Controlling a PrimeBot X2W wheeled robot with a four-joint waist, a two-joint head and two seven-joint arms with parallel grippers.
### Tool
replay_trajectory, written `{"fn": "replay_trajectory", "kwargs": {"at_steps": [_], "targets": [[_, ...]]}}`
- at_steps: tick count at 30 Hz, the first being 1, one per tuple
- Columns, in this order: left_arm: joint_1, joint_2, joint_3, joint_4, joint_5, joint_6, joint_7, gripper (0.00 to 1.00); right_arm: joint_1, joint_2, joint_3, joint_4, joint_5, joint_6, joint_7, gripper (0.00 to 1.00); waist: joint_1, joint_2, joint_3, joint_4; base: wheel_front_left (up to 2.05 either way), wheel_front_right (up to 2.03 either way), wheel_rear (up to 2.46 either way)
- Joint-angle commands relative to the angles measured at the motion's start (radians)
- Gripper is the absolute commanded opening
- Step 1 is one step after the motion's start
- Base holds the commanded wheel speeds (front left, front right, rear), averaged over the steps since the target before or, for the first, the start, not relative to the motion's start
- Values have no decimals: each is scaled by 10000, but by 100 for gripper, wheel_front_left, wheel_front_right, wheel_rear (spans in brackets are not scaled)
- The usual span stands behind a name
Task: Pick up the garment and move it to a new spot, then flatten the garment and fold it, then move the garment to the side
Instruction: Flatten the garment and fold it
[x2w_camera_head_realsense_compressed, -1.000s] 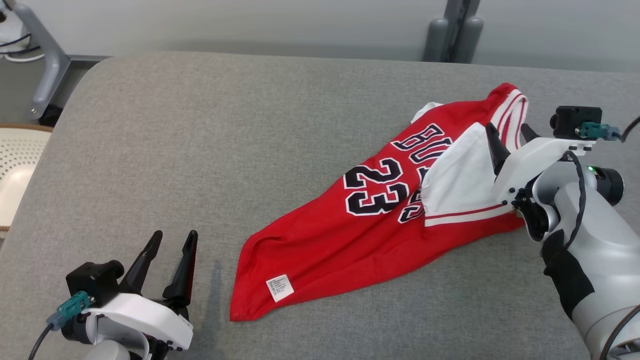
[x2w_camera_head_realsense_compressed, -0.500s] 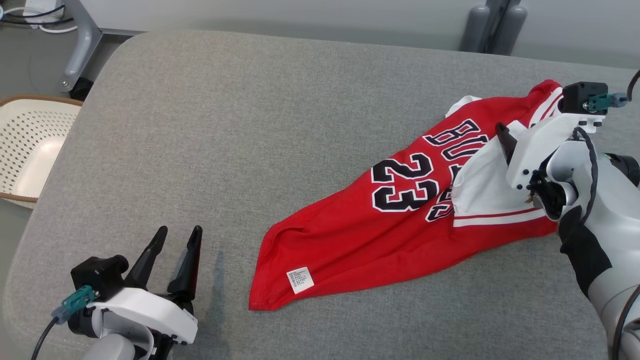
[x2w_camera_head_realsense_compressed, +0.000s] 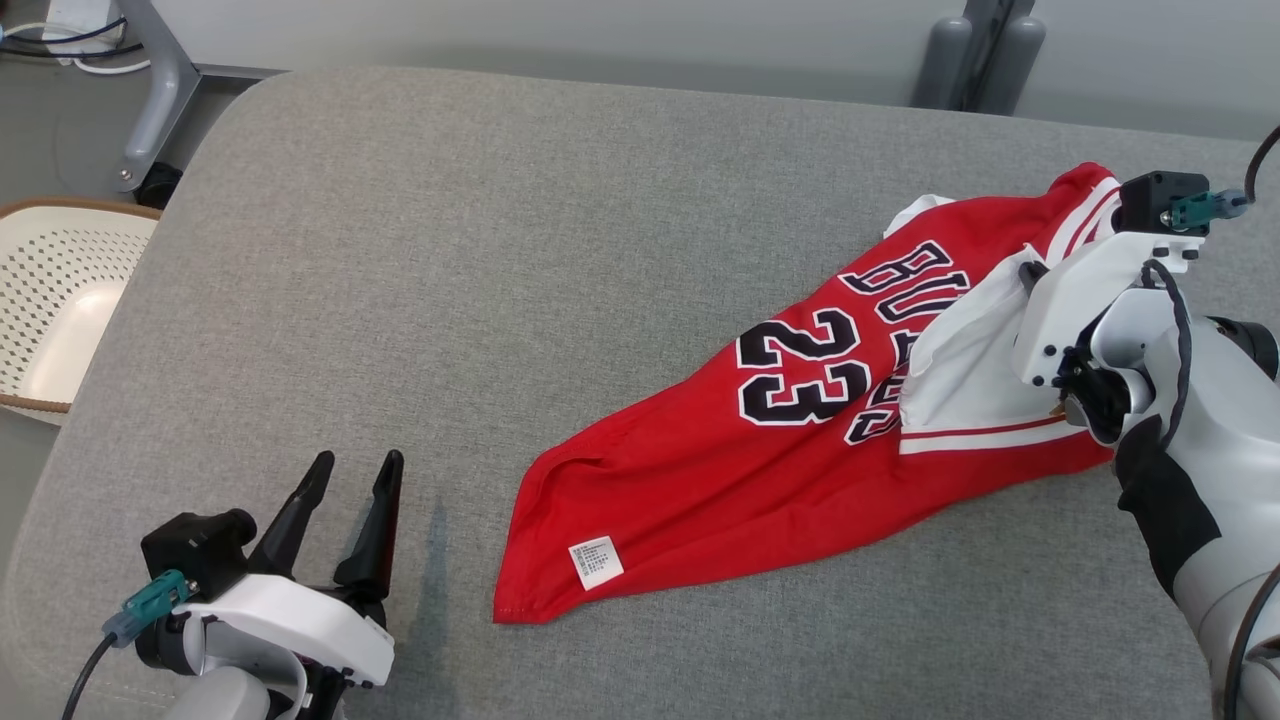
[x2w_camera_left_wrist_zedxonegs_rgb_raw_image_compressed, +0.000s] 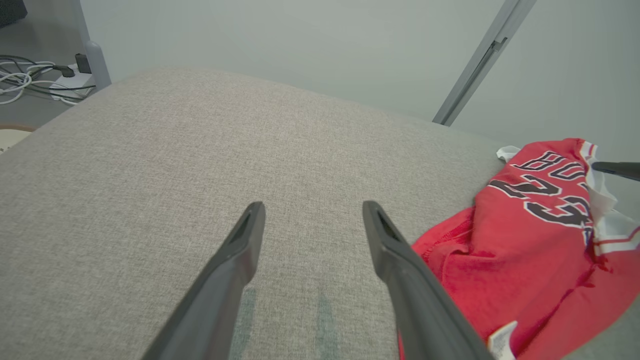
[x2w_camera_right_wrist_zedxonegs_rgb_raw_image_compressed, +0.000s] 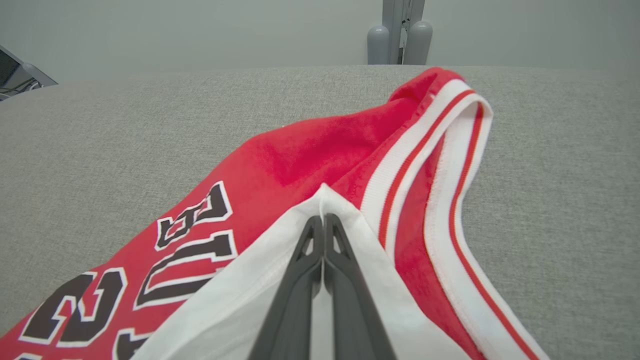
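A red garment (x2w_camera_head_realsense_compressed: 700, 480), a jersey with a black "23" and white trim, lies crumpled on the grey padded table (x2w_camera_head_realsense_compressed: 480, 260), right of centre. My right gripper (x2w_camera_head_realsense_compressed: 1030, 268) is at its far right end, shut on a raised white fold of the garment (x2w_camera_right_wrist_zedxonegs_rgb_raw_image_compressed: 320, 200); the right wrist view shows both fingers (x2w_camera_right_wrist_zedxonegs_rgb_raw_image_compressed: 345, 280) pressed together with the cloth pinched at their tips. My left gripper (x2w_camera_head_realsense_compressed: 355, 470) hovers open above the table's near left part, short of the garment's hem (x2w_camera_left_wrist_zedxonegs_rgb_raw_image_compressed: 520, 250), with nothing between its fingers (x2w_camera_left_wrist_zedxonegs_rgb_raw_image_compressed: 235, 265).
A cream perforated basket (x2w_camera_head_realsense_compressed: 50, 300) stands beyond the table's left edge. A grey metal post (x2w_camera_head_realsense_compressed: 975, 50) rises behind the far edge, and cables (x2w_camera_left_wrist_zedxonegs_rgb_raw_image_compressed: 30, 85) lie on the floor at the far left. Bare table stretches left of the garment.
My right gripper's fingers have closed on the white fold. The head camera shifted, so the whole scene slid. The left gripper has not moved.
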Motion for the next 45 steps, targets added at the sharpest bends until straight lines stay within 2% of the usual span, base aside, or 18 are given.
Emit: {"fn": "replay_trajectory", "kwargs": {"at_steps": [1, 7, 12, 17, 23, 28, 35, 41, 45], "targets": [[-94, 82, 38, 12, 60, -32, -64, 100, 27, -13, -22, 44, -62, 2, 7, 0, 0, 0, 37, -14, 0, 0, 0], [-138, 104, 25, 58, 62, -51, -70, 100, -25, 10, -58, 45, -125, 2, -347, 0, 0, 0, 51, -10, 0, 0, 0], [62, 30, -43, 178, 31, 64, -61, 100, 402, 139, -96, -162, 165, 2, -1240, 0, 0, 0, -374, -27, 0, 0, 0], [359, 21, -76, 145, 21, 251, -46, 100, 1374, 261, 124, -697, 621, 2, -1763, 0, 0, 0, -1012, -306, 0, 0, 0], [785, 51, -140, -89, 13, 541, 55, 100, 2946, -47, 631, -1903, 1252, 2, -1878, 0, 0, 0, -1641, -899, 0, 0, 0], [1092, 154, -116, -314, -45, 736, 145, 100, 4408, -579, 866, -3315, 1791, 2, -1516, 0, 0, 0, -1829, -1397, 0, 0, 0], [1388, 253, -53, -486, -121, 887, 178, 100, 6337, -1116, 532, -5484, 2119, 2, -371, 0, 0, 0, -1945, -2058, 0, 0, 0], [1472, 324, -48, -618, -149, 967, 209, 100, 7886, -1212, -296, -7567, 1860, 2, 1077, 0, 0, 0, -1930, -2410, 0, 0, 0], [1522, 375, -21, -674, -177, 980, 199, 100, 8906, -918, -1125, -9167, 1623, 2, 1957, 0, 0, 0, -1867, -2519, 0, 0, 0]]}}
